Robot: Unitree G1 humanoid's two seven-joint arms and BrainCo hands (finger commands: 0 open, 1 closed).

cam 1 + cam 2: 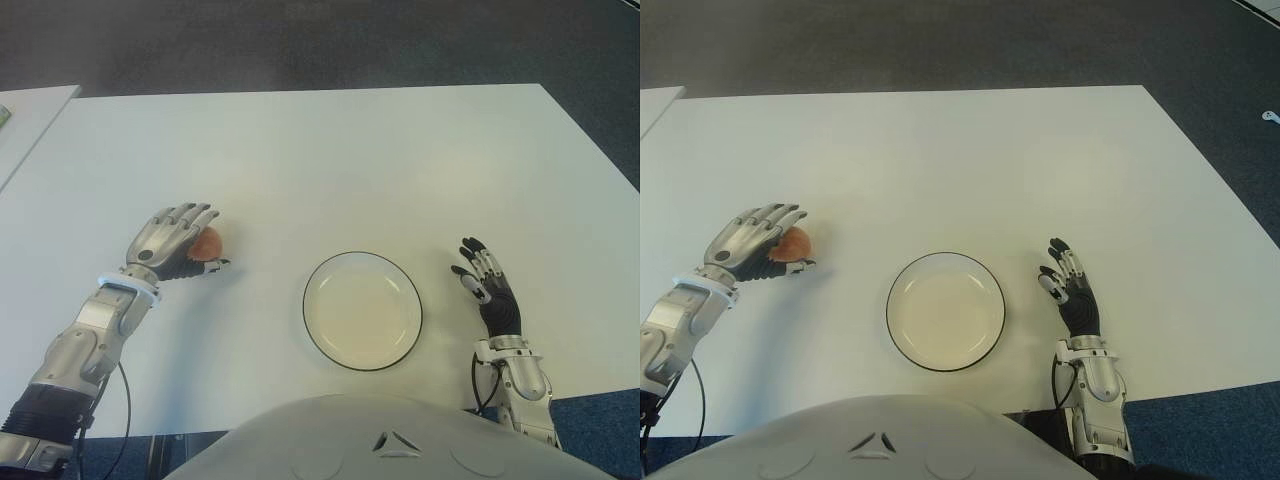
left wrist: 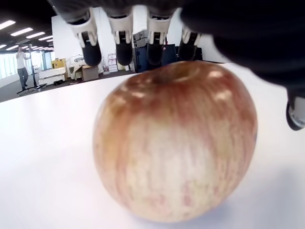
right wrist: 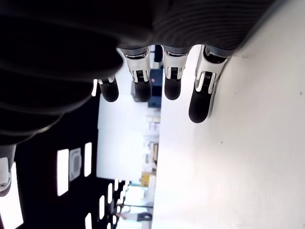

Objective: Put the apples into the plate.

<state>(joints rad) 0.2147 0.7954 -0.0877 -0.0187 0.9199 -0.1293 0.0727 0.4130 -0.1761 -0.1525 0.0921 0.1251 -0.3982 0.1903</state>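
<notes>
White desk (image 1: 330,160) fills most of the head views, and nearest the robot's body sits the plate (image 1: 362,310), a round cream dish with a thin dark rim, holding nothing. At about three o'clock from the plate, just beside it but apart from it, the right hand (image 1: 487,287) shows palm-side toward the dish, its fingers (image 3: 202,98) straight and slightly spread, gripping nothing; in the right wrist view they reach out along the pale surface, though whether they touch it is hard to judge from that angle. At about ten o'clock from the plate, well apart from it, the left hand (image 1: 172,240) is cupped over the apple (image 1: 208,243), which stands on the desk on the hand's plate-facing side. The left wrist view shows the apple (image 2: 176,145) up close, red-streaked over yellow, stem dimple upward, resting on the white top with the fingers (image 2: 90,45) arched above and beyond it and the thumb low at one side; they look curled loosely around the fruit rather than pressed onto it, and no contact is plain. Farther off, past the desk's far edge at twelve o'clock, lies dark grey floor (image 1: 300,40), and a second white surface (image 1: 25,115) shows at the far left corner.
</notes>
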